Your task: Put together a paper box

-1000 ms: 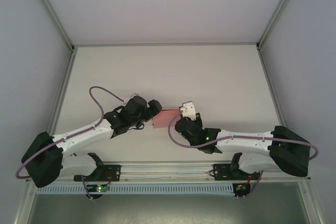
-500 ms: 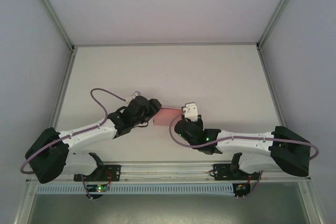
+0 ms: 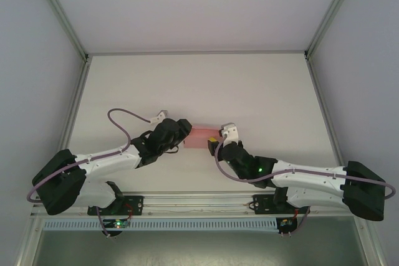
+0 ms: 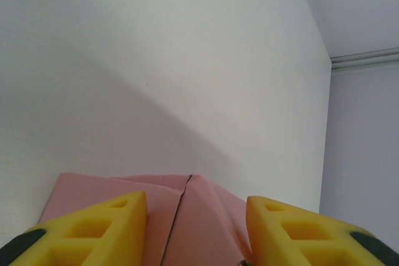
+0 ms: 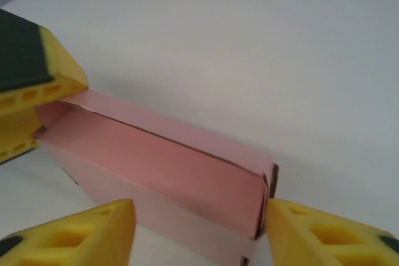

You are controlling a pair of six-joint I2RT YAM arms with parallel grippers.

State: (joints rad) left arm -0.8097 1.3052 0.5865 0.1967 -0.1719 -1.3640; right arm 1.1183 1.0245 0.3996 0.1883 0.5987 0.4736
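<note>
Two arms meet at a box point(image 3: 201, 136): left gripper point(image 4: 196, 210) clamps its left end, right gripper point(image 5: 201, 216) straddles its right end, jaws apart.

Plain pink paper box point(image 5: 163, 175) on a white table point(image 3: 249, 88). Yellow fingers point(image 5: 70, 241) carry black pads point(image 5: 19, 48). Arms point(image 3: 106, 161) are white and black, with mauve cables point(image 3: 110, 116).

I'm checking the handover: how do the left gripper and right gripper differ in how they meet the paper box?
The left gripper looks clamped on one end of the paper box; the right gripper stands open around the other end. In the top view the left gripper meets the box from the left, the right gripper from the right. Both straddle it with yellow fingers.
</note>
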